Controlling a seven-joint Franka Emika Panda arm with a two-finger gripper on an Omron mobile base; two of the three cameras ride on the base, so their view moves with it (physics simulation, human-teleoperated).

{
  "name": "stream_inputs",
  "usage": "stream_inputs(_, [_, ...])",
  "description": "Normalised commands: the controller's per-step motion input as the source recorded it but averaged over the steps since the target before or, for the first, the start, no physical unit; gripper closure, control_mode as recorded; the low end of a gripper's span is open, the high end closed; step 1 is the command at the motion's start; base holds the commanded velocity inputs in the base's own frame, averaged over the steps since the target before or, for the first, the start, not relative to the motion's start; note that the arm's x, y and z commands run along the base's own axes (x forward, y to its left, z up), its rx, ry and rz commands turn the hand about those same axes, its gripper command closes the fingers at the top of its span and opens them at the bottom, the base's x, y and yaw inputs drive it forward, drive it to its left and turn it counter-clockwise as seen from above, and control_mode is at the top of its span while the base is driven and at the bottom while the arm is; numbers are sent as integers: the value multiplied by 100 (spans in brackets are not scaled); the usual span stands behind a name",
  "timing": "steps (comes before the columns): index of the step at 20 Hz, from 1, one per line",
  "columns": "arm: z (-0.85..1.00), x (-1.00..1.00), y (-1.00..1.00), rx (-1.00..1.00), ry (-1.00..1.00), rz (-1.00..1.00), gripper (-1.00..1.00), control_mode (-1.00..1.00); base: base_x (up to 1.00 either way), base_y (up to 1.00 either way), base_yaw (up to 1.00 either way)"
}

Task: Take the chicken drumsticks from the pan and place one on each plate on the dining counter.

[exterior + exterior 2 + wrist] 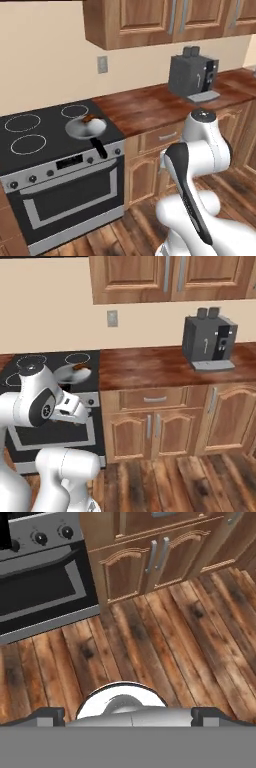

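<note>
- The arm is folded low, gripper pointing at the wooden floor, fingers spread wide, holding nothing.
- The pan sits on the stove, a drumstick inside.
- A coffee machine stands on the countertop.

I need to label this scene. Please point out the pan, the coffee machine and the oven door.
pan (82,129): left base view, on its grey inside.
coffee machine (207,338): right base view, on its dark front.
oven door (67,197): left base view, on its dark window.
</note>
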Motion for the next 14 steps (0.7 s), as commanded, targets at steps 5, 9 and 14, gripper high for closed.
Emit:
stream_inputs(5, [0,0,0,0,0,0,-100,100,38,-52,45])
stream_inputs(9, [0,0,0,0,0,0,-100,100,31,-60,37])
stream_inputs(14, [0,0,0,0,0,0,-100,100,49,-52,29])
